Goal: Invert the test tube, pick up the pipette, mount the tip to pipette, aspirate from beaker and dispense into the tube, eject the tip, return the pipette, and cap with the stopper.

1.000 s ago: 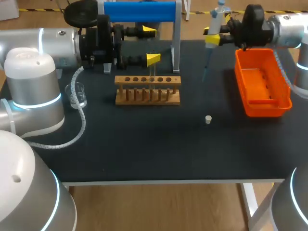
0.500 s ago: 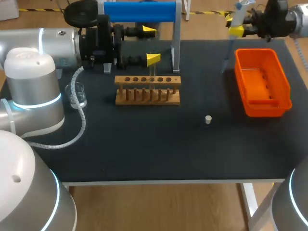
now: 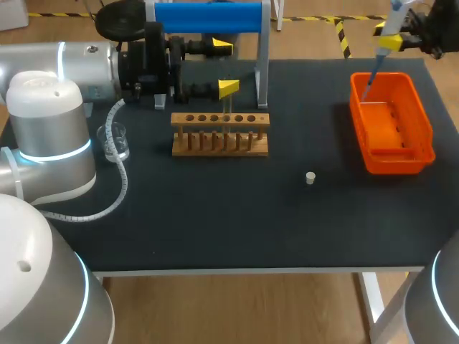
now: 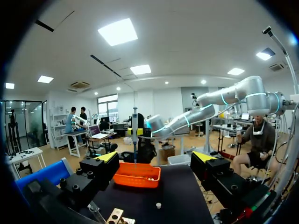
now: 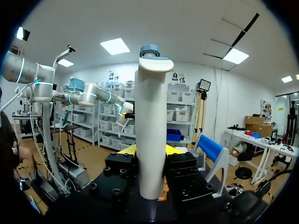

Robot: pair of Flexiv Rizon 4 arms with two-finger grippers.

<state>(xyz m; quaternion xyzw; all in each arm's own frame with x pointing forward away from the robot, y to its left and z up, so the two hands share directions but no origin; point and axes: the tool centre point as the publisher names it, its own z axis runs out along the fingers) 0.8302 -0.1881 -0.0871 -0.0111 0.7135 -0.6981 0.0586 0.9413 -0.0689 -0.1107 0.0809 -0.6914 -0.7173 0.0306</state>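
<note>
- Pipette (image 3: 393, 18) sits high at the far right corner of the table, clamped in my right gripper (image 3: 387, 36). Its tip (image 3: 370, 82) hangs over the orange bin (image 3: 399, 162).
- Progress, my read: pickup and tip mounting are done, and this looks like the eject step. I can't tell whether any liquid is in the tube.
- Left to do: eject the tip, return the pipette, cap the tube. The stopper (image 3: 310, 178) lies loose on the table, well apart from the rack (image 3: 220, 136).
- Test tube (image 3: 228, 106) seems to stand in the rack, uncapped, just under my left gripper (image 3: 225, 68), whose fingers are spread wide with nothing held.
- Beaker (image 3: 115, 142) is beside the rack, on my left.
- Left wrist view only: pipette upright, tip pointing down into the bin.
- Right wrist view only: close-up of the fingers pinching the pipette body from both sides, no tip or bin in sight.
</note>
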